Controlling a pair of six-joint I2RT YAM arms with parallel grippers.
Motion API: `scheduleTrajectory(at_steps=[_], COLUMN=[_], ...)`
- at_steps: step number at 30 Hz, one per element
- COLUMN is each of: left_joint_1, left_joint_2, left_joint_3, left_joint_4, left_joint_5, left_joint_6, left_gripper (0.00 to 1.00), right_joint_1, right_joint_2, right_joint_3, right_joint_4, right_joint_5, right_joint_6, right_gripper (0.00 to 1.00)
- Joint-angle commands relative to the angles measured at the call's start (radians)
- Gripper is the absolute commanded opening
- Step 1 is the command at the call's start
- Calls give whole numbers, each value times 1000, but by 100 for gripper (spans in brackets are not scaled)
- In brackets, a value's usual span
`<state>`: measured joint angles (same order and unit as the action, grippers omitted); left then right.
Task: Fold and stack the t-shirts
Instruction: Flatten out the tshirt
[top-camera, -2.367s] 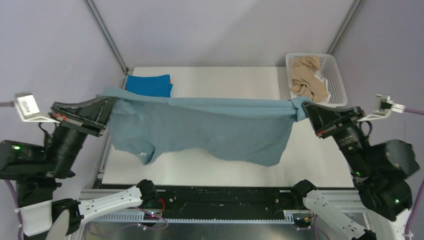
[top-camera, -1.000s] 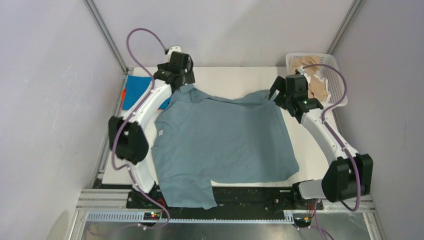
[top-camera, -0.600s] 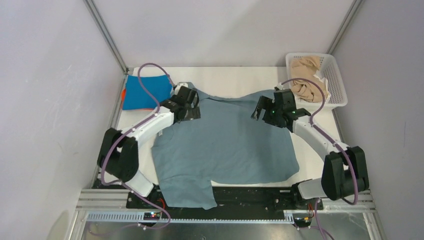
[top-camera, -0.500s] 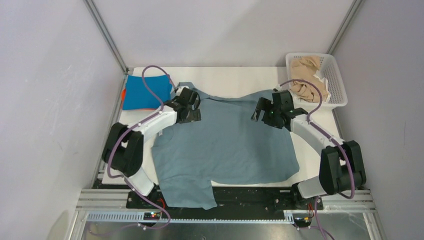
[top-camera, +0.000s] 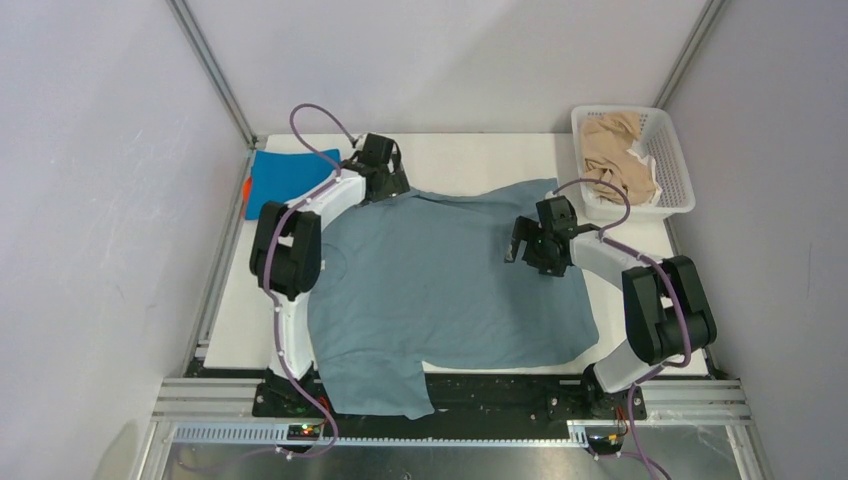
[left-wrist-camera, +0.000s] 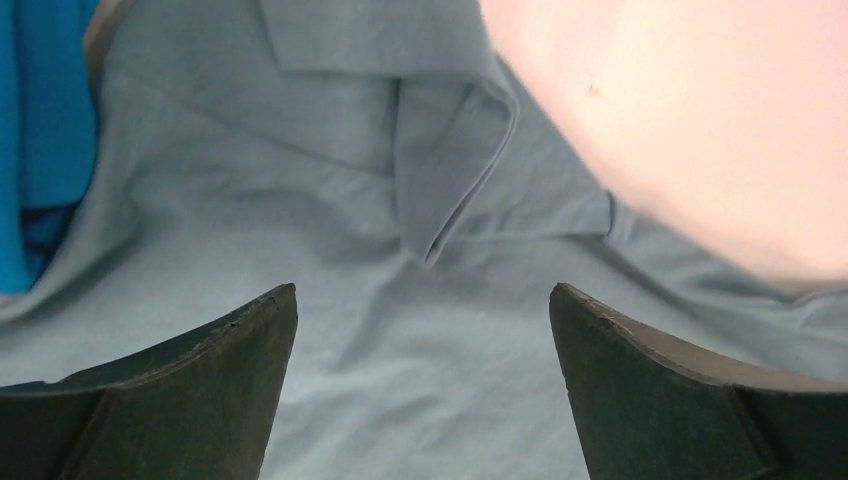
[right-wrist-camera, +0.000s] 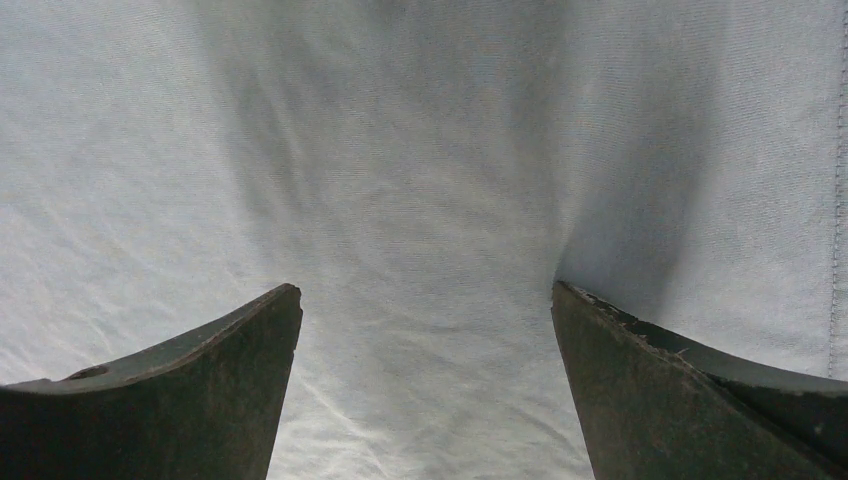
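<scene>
The large grey-blue t-shirt (top-camera: 450, 290) lies spread on the white table (top-camera: 480, 160), one sleeve (top-camera: 385, 385) hanging over the near edge. My left gripper (top-camera: 385, 180) is open just above its far left corner, where the left wrist view shows a folded-over flap (left-wrist-camera: 450, 190) beyond the gripper (left-wrist-camera: 422, 300). My right gripper (top-camera: 530, 245) is open low over the shirt's right side, with only flat cloth (right-wrist-camera: 420, 150) between its fingertips (right-wrist-camera: 425, 295). A folded bright blue t-shirt (top-camera: 285, 180) lies at the far left on an orange one (top-camera: 246, 187). Beige t-shirts (top-camera: 612, 160) fill the basket.
The white lattice basket (top-camera: 672, 150) stands at the table's far right corner. Metal frame posts (top-camera: 215, 75) rise at both far corners. Purple cables loop above each arm. The black base rail (top-camera: 500, 390) runs along the near edge.
The shirt, held stretched in the air earlier, has lain flat for the last second. My left gripper swung toward me, then back to the far corner. My right gripper drew nearer over the cloth.
</scene>
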<state>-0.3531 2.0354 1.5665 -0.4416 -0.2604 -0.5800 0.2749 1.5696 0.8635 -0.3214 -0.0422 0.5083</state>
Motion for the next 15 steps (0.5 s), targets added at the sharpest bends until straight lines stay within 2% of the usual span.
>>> scheduleTrajectory(at_steps=[1, 4, 6, 7, 11, 15], left_joint_1=[13, 14, 14, 16, 21, 26], left_joint_2=[78, 105, 132, 152, 209, 243], left_joint_3=[101, 123, 148, 171, 241, 285], left_joint_4=[18, 17, 18, 18, 17, 15], left_joint_5=[16, 10, 6, 13, 44, 38], left_joint_6=[4, 16, 13, 10, -20, -36], left_gripper=[100, 95, 84, 74, 47, 34], right_joint_1=[-3, -5, -4, -3, -6, -13], right_joint_2=[2, -15, -27, -34, -45, -45], right_joint_3=[-5, -10, -14, -17, -22, -23], right_joint_4=[26, 26, 28, 27, 21, 18], right_joint_5=[9, 20, 23, 25, 56, 80], right_joint_6=[3, 4, 4, 4, 3, 1], right_gripper=[99, 99, 100, 99, 99, 99])
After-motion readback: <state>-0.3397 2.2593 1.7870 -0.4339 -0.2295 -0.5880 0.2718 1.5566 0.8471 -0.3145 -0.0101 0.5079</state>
